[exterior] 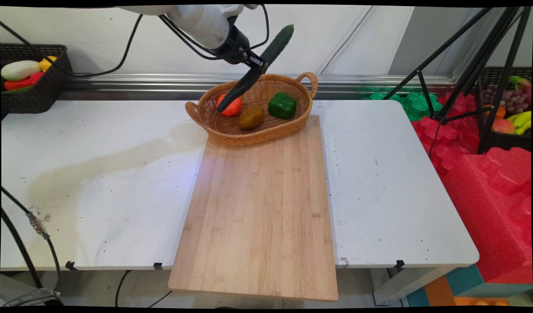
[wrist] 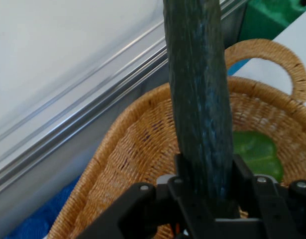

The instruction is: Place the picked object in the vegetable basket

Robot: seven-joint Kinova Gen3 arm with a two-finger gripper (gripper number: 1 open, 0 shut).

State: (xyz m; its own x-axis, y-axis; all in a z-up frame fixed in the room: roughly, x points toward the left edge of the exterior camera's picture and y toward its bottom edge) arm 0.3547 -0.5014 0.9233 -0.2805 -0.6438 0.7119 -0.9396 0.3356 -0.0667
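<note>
While the gripper (exterior: 258, 64) hangs above the middle of the wicker basket (exterior: 266, 130), its two fingers (wrist: 245, 174) are clamped on a long dark green cucumber (exterior: 260, 65), held aslant in the air with its upper end pointing right and its lower end dipping over the basket's left half. Inside the basket lie three things: an orange-red tomato (exterior: 231, 108) at the left, partly behind the cucumber's lower tip, a brown kiwi-like fruit (exterior: 251, 117) in the middle near the front wall, and a green bell pepper (exterior: 282, 105) at the right. That basket sits on the far end of a wooden cutting board (exterior: 258, 213), which lies lengthwise on the white table (exterior: 97, 174). At the far left a black basket (exterior: 36, 93) holds white, yellow and red toy produce. Off the table to the right, another dark basket (exterior: 508, 139) holds grapes, bananas and other fruit, beside red foam blocks (exterior: 492, 187).
</note>
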